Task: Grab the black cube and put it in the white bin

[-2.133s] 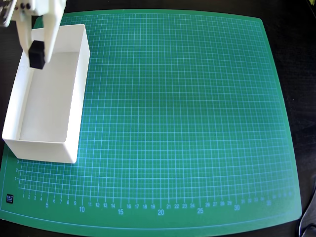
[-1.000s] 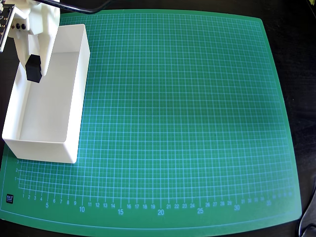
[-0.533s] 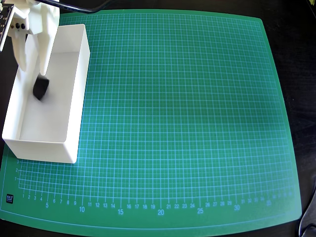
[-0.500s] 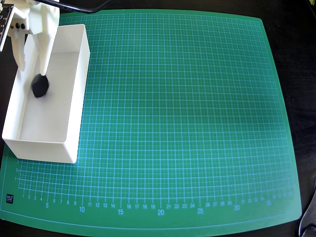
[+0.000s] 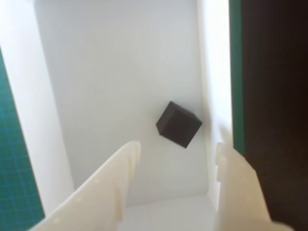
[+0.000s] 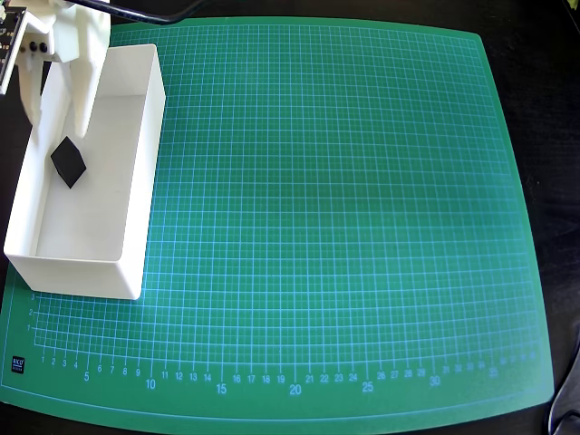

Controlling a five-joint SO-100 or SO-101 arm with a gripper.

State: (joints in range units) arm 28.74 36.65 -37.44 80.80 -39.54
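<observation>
The black cube [image 6: 68, 162] lies on the flat bottom of the white bin [image 6: 145, 163], turned at an angle and close to the bin's left wall in the overhead view. In the wrist view the cube [image 5: 178, 124] sits near the bin's right wall [image 5: 214, 86]. My white gripper [image 6: 56, 125] hangs over the far end of the bin, just above the cube, open and empty. Its two fingers [image 5: 110, 183] frame the cube from below in the wrist view, with the gripper [image 5: 175, 149] holding nothing.
The bin stands at the left edge of a green gridded cutting mat [image 6: 335, 208]. A dark table [image 6: 562, 136] surrounds the mat. A black cable [image 6: 154, 14] runs along the top edge behind the arm.
</observation>
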